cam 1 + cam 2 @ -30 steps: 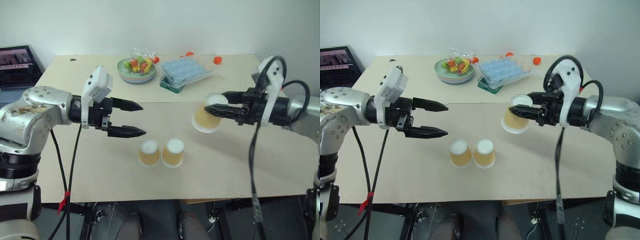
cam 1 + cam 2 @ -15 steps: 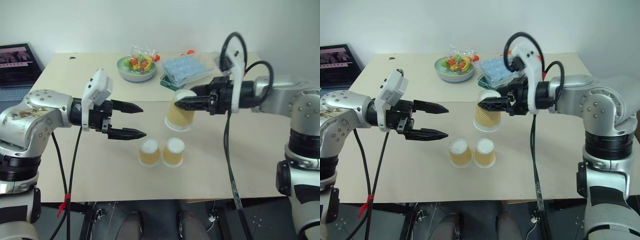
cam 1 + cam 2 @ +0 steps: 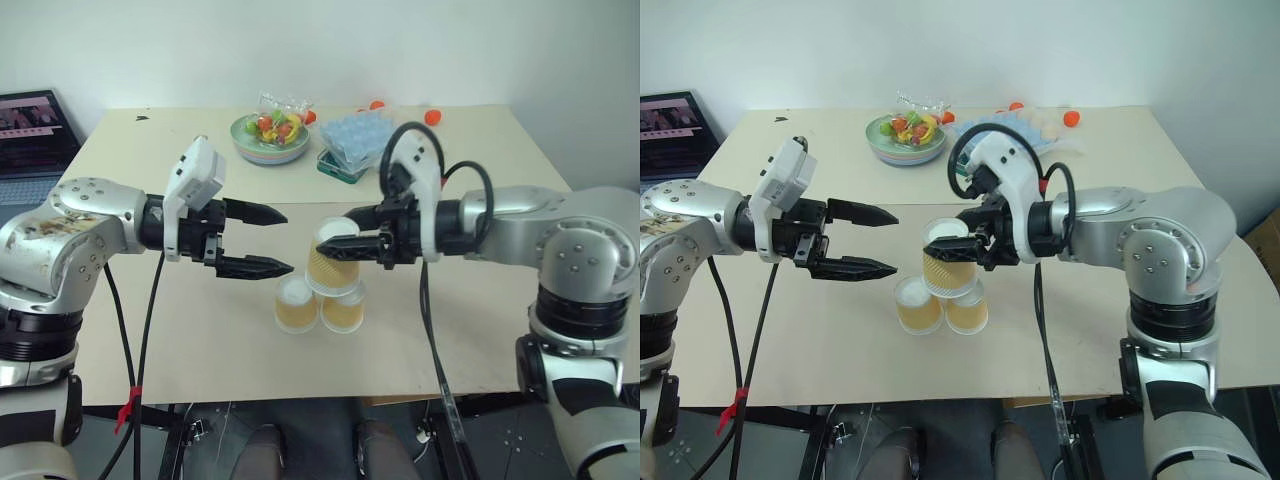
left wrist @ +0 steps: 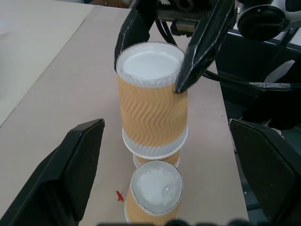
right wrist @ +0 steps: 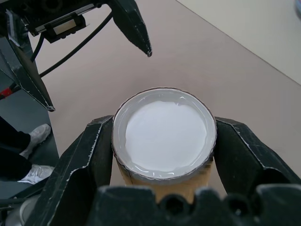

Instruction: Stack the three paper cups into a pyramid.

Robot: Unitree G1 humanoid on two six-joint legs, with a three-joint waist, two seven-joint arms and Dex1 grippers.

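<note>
No words or labels can be read on any of the things.

The right tool [image 3: 962,240] is clamped on the top of one paper cup [image 3: 333,266], which is upside down with its white base facing up. One finger [image 5: 80,160] presses on each side of it. This held cup sits right over the two other cups, and its rim looks like it is touching or just above them; I cannot tell which. The left cup [image 3: 296,304] and the right cup [image 3: 343,309] stand upside down, side by side and touching, on the tan table [image 3: 480,320].

The left tool [image 3: 278,240] has its two black fingers wide apart and holds nothing. It hangs in the air just beside the held cup, pointing at it.

A second ago the right tool held the same cup well off to the side of the two cups. It has carried the cup across and down over them. The left tool has stayed where it was, and the two cups on the table have not moved.

Far behind the cups are a green fruit bowl [image 3: 268,146] and a blue tray [image 3: 362,135].
</note>
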